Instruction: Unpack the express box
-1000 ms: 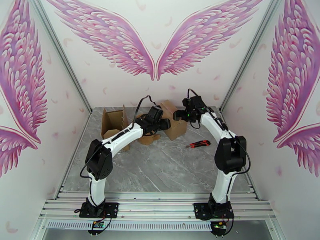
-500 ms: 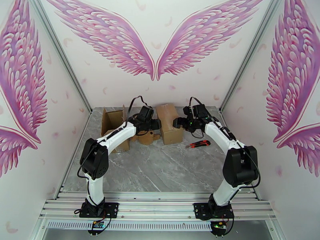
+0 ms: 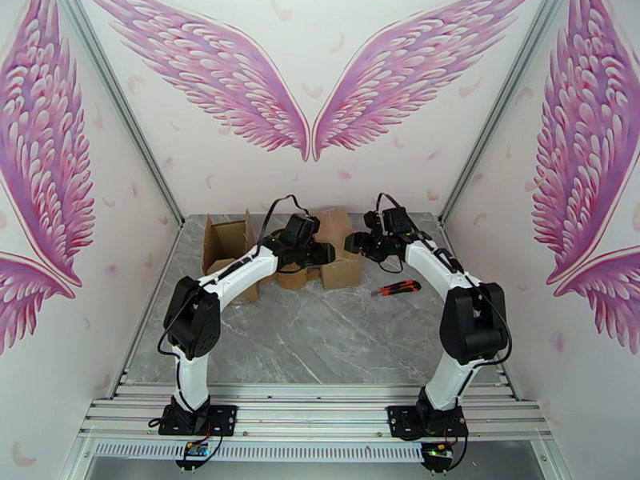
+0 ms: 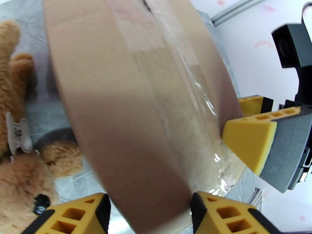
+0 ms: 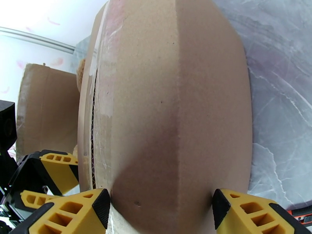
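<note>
Left pincer (image 4: 147, 201) clamps the taped box (image 4: 128, 94); right pincer (image 5: 160, 199) straddles it too, seemingly gripping.

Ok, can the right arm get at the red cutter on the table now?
Probably yes, once freed: the cutter lies uncovered on the table beside that arm, but the right claw straddles the taped box.

Box (image 3: 342, 270) has rotated from a skewed pose to one squarer with the table (image 3: 320, 338) edges, and sits slightly nearer. Right gripper (image 3: 350, 244) has dropped lower; its 2 fingers (image 5: 241, 213) have closed in against the box sides. Left gripper (image 3: 326, 254) has shifted slightly left and down.
</note>
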